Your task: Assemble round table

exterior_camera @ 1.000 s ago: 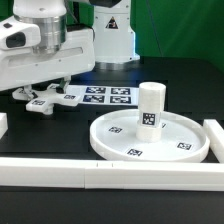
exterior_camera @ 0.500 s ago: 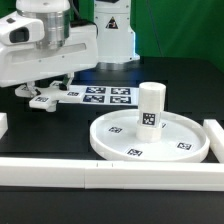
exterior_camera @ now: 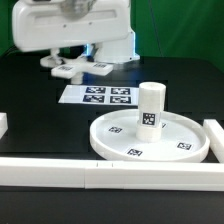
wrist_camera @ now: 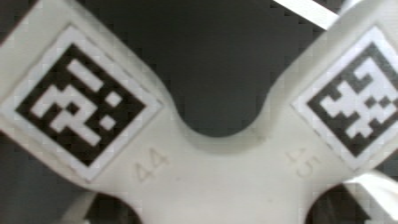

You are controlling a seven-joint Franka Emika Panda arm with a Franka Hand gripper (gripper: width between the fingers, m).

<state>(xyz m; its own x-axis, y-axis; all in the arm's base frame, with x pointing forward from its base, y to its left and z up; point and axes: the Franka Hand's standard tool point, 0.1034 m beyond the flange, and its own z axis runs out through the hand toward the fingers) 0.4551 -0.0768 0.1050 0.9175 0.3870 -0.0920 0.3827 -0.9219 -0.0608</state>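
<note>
Cross-shaped foot (exterior_camera: 68,69): raised clear of the black table (exterior_camera: 40,125), hanging under the arm toward the exterior view's left, beyond the marker board (exterior_camera: 100,97).
Gripper (exterior_camera: 73,58): closed on the foot; fingers visible beneath the arm housing in the exterior view.
Wrist view only: two arms of the foot in close-up, each bearing a square marker; fingers not clearly made out.
Exterior view only: rimmed disc (exterior_camera: 175,128) flat on the table, post (exterior_camera: 150,108) upright on its hub, white border bars (exterior_camera: 100,172) in front.
</note>
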